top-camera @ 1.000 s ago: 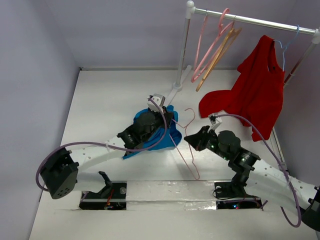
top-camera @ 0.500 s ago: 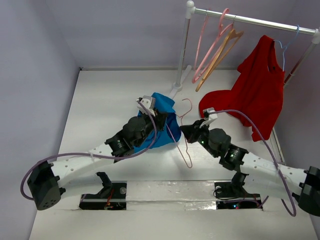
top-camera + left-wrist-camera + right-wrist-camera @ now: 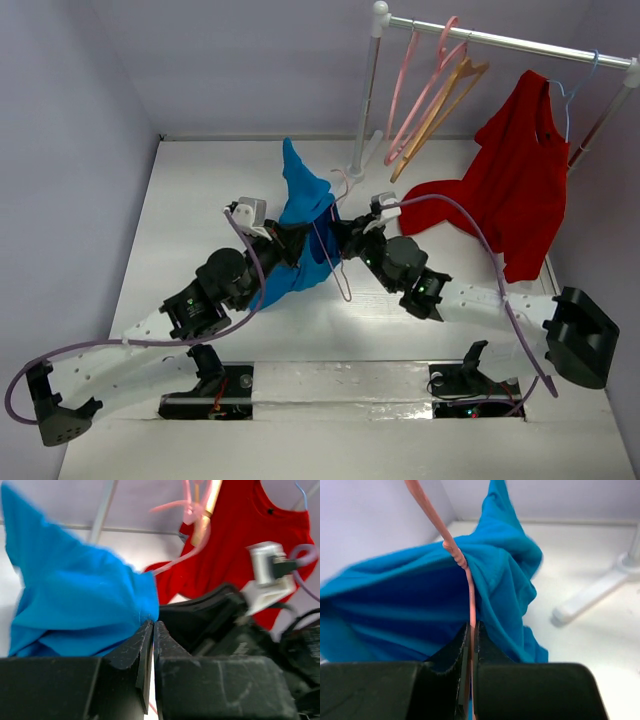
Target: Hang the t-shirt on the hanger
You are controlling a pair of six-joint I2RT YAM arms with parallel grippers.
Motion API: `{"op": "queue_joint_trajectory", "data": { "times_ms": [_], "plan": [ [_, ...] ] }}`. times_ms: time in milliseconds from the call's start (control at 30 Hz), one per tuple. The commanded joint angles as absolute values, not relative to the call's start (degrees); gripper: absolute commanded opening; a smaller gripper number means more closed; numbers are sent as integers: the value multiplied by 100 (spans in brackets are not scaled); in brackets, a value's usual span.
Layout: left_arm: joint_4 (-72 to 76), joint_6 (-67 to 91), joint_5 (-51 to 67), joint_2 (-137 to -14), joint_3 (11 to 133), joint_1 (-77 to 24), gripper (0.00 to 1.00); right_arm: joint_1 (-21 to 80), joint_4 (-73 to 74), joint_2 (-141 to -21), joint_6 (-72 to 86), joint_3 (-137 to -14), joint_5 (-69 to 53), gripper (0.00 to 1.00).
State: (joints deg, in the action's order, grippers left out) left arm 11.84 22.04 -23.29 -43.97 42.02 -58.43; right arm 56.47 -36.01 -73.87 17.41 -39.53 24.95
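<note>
The bright blue t-shirt (image 3: 298, 225) is lifted above the table's middle, one corner pointing up. My left gripper (image 3: 283, 240) is shut on its cloth; in the left wrist view the t-shirt (image 3: 75, 610) bunches at my closed jaws (image 3: 152, 625). My right gripper (image 3: 340, 232) is shut on the thin pale pink hanger (image 3: 335, 262), whose wire runs down beside the shirt. In the right wrist view the hanger (image 3: 465, 575) rises from between my closed jaws (image 3: 471, 627), lying against the t-shirt (image 3: 410, 610). The two grippers are close together.
A white clothes rail (image 3: 500, 40) stands at the back right with pink hangers (image 3: 420, 95), a tan wooden hanger (image 3: 440, 105) and a red garment (image 3: 510, 185) on a pale blue hanger (image 3: 575, 85). The rail's post foot (image 3: 355, 175) is just behind the shirt.
Both arms moved left and up. The left gripper lifted the t-shirt so a corner now points up. The right gripper brought the hanger against the shirt.
</note>
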Motion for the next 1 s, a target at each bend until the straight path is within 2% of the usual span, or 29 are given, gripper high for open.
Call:
{"op": "queue_joint_trajectory", "data": {
  "times_ms": [0, 133, 267, 333, 467, 533, 700, 833, 900, 933, 967],
  "plan": [
    [1011, 2189, -2891, -4070, 4500, -5889, 0, 5809, -4283, -6962, 1406, -4333, 2505, 0],
    [976, 1943, -3417, -3894, 4667, -5889, 0, 6222, -3544, -5857, 1432, -4131, 2584, 0],
    [1264, 1688, -3253, -3841, 4913, -5889, 0, 6460, -2339, -5511, 1740, -4210, 3109, 0],
    [1353, 1696, -2711, -3920, 4931, -5889, 0, 6460, -2810, -5563, 1417, -4079, 3295, 0],
    [1521, 1627, -1304, -4183, 4790, -6002, 0, 6460, -4066, -6370, 459, -4394, 3656, 0],
    [1512, 1591, -899, -4289, 4738, -6134, 0, 6408, -5182, -7047, 1, -4630, 3595, 0],
    [1293, 1591, -984, -3904, 4658, -6504, 0, 6188, -7027, -7944, -641, -5053, 3499, 0],
    [924, 1669, -1298, -3700, 4772, -6504, 0, 6126, -7742, -8157, -624, -5098, 3340, 0],
    [660, 1810, -1957, -3648, 4842, -6504, 15, 6126, -7700, -7964, -310, -4827, 3130, 0],
    [607, 1950, -2647, -3613, 4904, -6504, 30, 6126, -7664, -7885, -247, -4730, 3094, 0],
    [737, 1995, -2941, -3578, 4887, -6504, 36, 6126, -7621, -7701, -150, -4624, 3068, 0]
  ]
}}
